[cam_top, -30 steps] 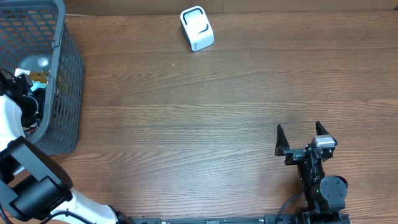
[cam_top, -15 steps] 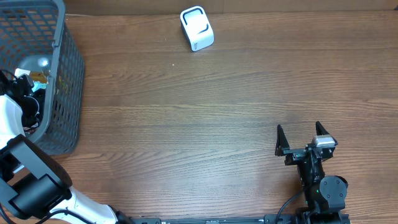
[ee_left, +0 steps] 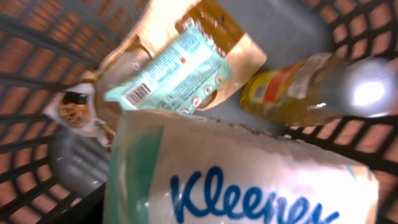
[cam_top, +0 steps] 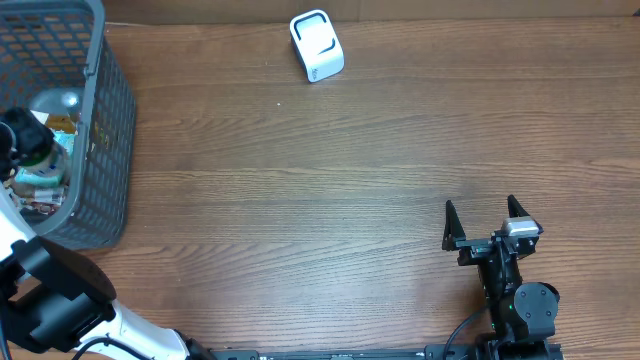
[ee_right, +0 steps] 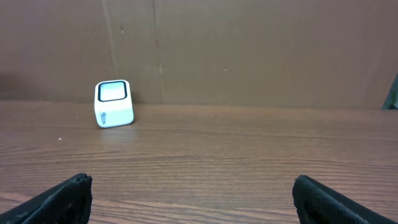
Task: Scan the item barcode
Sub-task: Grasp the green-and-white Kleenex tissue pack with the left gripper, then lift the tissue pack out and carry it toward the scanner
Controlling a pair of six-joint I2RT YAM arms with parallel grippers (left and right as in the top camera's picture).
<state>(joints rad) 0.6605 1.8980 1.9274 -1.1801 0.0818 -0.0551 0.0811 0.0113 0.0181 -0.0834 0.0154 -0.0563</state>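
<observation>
A white and green Kleenex tissue pack (ee_left: 249, 180) fills the bottom of the left wrist view, pressed close to the camera and hiding the fingers. From overhead the pack (cam_top: 38, 165) hangs inside the grey basket (cam_top: 112, 120), with my left gripper (cam_top: 22, 142) shut on it. The white barcode scanner (cam_top: 316, 45) stands at the table's far edge, also in the right wrist view as a small white scanner (ee_right: 113, 103). My right gripper (cam_top: 484, 222) rests open and empty near the front right, well away from both.
Below the pack the basket holds a mint-green snack packet with a barcode label (ee_left: 177, 71), a yellow-labelled bottle (ee_left: 305, 90) and a small wrapped item (ee_left: 74, 112). A brown wall backs the table behind the scanner.
My left gripper has closed on the tissue pack and raised it inside the basket, so it now shows from overhead. The right arm has not moved.
</observation>
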